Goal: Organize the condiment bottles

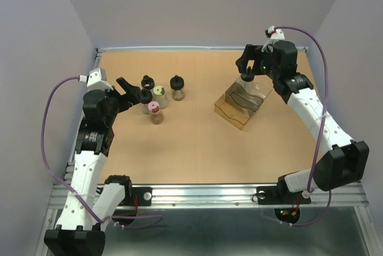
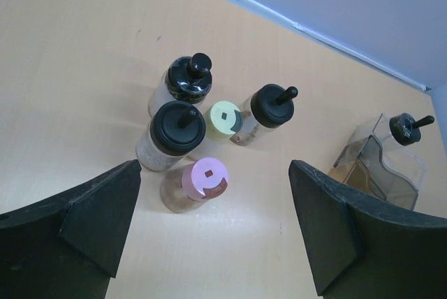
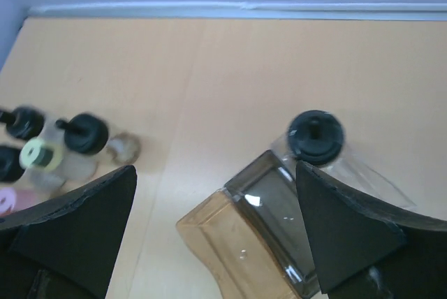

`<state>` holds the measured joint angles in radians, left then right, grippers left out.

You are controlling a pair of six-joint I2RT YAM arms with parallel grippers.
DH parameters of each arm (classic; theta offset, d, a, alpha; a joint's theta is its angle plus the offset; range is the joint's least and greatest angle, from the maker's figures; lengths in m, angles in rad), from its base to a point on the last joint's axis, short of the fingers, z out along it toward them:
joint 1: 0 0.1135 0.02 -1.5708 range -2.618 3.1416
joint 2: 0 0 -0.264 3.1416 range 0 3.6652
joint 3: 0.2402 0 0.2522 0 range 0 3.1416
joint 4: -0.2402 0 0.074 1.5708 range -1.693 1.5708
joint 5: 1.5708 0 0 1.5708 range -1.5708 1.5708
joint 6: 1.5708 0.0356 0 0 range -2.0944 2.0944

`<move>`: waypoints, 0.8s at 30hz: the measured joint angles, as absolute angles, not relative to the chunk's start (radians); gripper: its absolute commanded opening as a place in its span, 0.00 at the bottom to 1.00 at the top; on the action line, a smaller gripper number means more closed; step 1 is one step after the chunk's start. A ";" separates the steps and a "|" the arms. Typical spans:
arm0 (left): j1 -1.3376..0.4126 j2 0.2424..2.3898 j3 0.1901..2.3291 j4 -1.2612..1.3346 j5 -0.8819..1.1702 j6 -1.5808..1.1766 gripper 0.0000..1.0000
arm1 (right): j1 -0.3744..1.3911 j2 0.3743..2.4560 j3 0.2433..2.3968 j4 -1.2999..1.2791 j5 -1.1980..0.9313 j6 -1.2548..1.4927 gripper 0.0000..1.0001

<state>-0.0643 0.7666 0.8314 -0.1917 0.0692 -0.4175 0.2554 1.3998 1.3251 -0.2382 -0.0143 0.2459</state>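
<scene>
**Amber box: one bottle in, five out**

Amber box (image 1: 239, 109) sits right of centre on the table (image 1: 197, 148). A black-capped bottle (image 3: 316, 136) stands upright at its far end, apparently inside the walls. Five more bottles (image 1: 159, 91) cluster well apart to the left, several touching: three black caps, one yellow-green, and one pink bottle (image 2: 204, 177).

Right gripper (image 1: 250, 69) hangs over the boxed bottle, fingers spread wide and holding nothing. That arm is stretched far forward with the wrist nearly level. Left gripper (image 1: 131, 93) is also spread and empty, just beside the cluster and aimed at the pink bottle.

Judgement: the step in hand is clearing the right arm from the box. Lift straight up so neither finger clips cap or wall. Likely next pick is the cluster's right-most black-capped bottle, the nearest to the right arm. Straddle its body below the cap without nudging the yellow-green neighbour.
</scene>
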 measured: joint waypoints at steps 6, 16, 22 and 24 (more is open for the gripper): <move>-0.065 0.780 0.832 -0.191 0.070 -0.429 0.99 | 0.310 1.478 1.321 -0.257 -0.232 0.147 1.00; -0.065 0.748 0.830 -0.192 0.069 -0.441 0.99 | 0.577 1.792 1.383 -0.276 -0.191 0.007 1.00; -0.065 0.706 0.826 -0.215 0.056 -0.443 0.99 | 0.629 1.937 1.513 -0.239 -0.134 0.002 1.00; -0.065 0.694 0.826 -0.228 0.048 -0.443 0.99 | 0.633 1.979 1.544 -0.210 -0.118 0.003 1.00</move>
